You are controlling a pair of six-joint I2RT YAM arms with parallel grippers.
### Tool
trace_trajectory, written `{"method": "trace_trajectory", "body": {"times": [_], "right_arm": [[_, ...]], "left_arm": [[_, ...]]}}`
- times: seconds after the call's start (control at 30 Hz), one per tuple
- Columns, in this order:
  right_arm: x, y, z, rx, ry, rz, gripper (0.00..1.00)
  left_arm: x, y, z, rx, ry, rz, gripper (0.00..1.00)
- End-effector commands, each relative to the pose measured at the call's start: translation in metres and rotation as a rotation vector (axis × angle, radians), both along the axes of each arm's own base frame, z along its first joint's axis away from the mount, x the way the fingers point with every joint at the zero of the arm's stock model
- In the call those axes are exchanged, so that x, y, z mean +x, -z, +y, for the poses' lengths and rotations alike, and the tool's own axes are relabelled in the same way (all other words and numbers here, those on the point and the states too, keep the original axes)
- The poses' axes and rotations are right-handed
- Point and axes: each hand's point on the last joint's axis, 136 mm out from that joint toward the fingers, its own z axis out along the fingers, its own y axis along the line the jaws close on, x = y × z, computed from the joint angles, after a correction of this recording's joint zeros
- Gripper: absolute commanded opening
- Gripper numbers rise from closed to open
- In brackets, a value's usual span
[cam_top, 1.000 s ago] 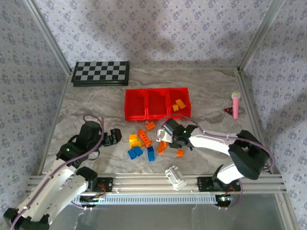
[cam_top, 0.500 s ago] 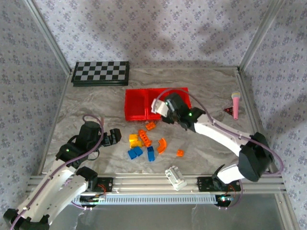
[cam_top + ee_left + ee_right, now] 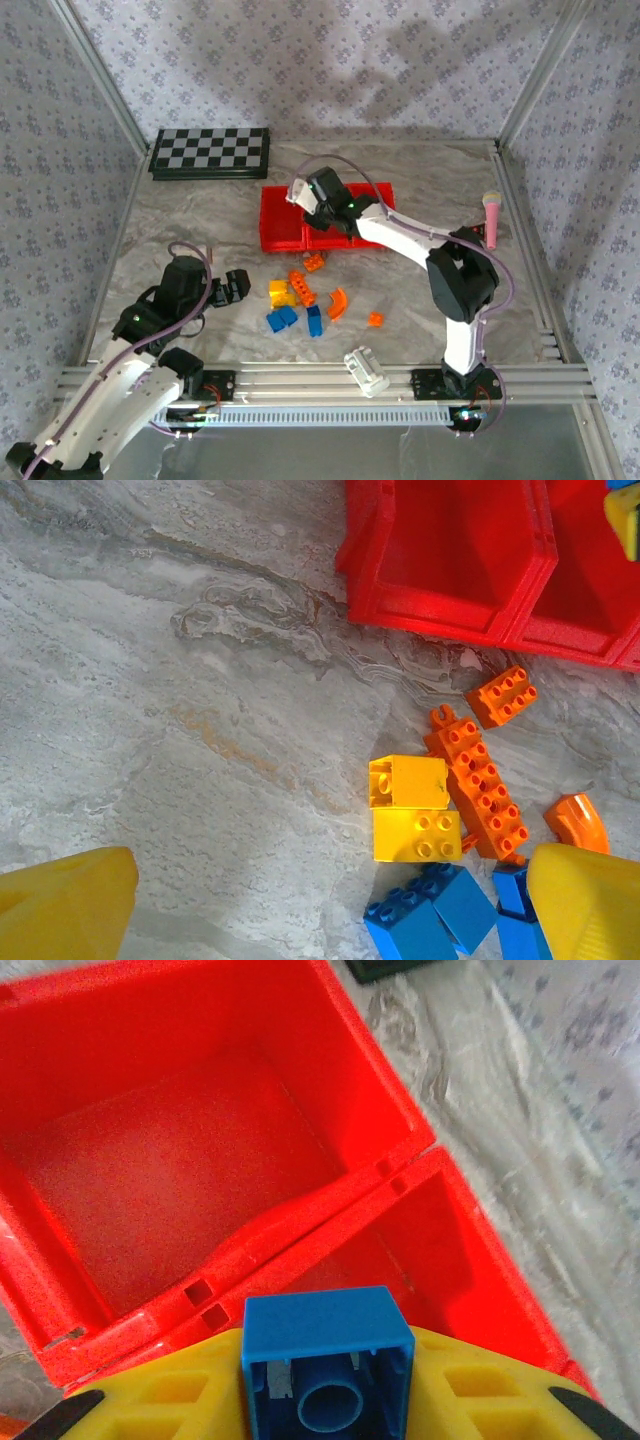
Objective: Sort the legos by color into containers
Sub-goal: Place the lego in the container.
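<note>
My right gripper (image 3: 314,194) hangs over the three joined red containers (image 3: 280,228), shut on a blue lego (image 3: 325,1358). In the right wrist view the lego sits above the wall between two bare bins (image 3: 180,1160). The loose legos lie in front of the containers: two yellow (image 3: 281,293), a long orange (image 3: 302,288), a small orange (image 3: 314,262), a curved orange (image 3: 337,303), a tiny orange (image 3: 375,319) and blue ones (image 3: 283,318). My left gripper (image 3: 238,285) is open, just left of the pile. Its wrist view shows the yellow legos (image 3: 415,808) and blue legos (image 3: 430,915) ahead of its open gripper (image 3: 330,885).
A black-and-white checkerboard (image 3: 210,152) lies at the back left. A white ribbed cylinder (image 3: 366,369) rests near the front rail, and a pink microphone toy (image 3: 492,215) lies at the right. Patterned walls close in three sides of the marbled table (image 3: 180,230).
My right arm has swung from the lego pile back and to the left, carrying the blue lego to above the containers. The left arm has stayed still.
</note>
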Motion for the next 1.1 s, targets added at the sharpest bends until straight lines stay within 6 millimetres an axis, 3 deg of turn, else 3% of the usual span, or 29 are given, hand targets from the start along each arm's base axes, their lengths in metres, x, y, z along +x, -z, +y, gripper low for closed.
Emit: {"method": "trace_trajectory", "body": {"times": [0.0,0.27,0.53,0.87,1.07], "right_arm": [[0.019,-0.008,-0.009,0.108,0.13,0.012,0.4],[0.034,0.01,-0.027,0.225,0.262,0.068,0.45],[0.036,0.004,-0.028,0.264,0.285,0.077,0.49],[0.008,-0.041,-0.045,0.337,0.4,0.17,0.67],[-0.021,-0.076,-0.082,0.389,0.538,0.195,0.78]], "left_arm": [[0.001,-0.006,0.0,-0.008,-0.005,-0.017,1.0],[0.002,-0.002,0.001,0.0,-0.013,-0.009,1.0],[0.002,-0.003,0.001,-0.001,-0.016,-0.011,1.0],[0.002,-0.006,0.001,-0.003,-0.011,-0.017,1.0],[0.002,-0.01,0.001,-0.002,-0.007,-0.025,1.0]]}}
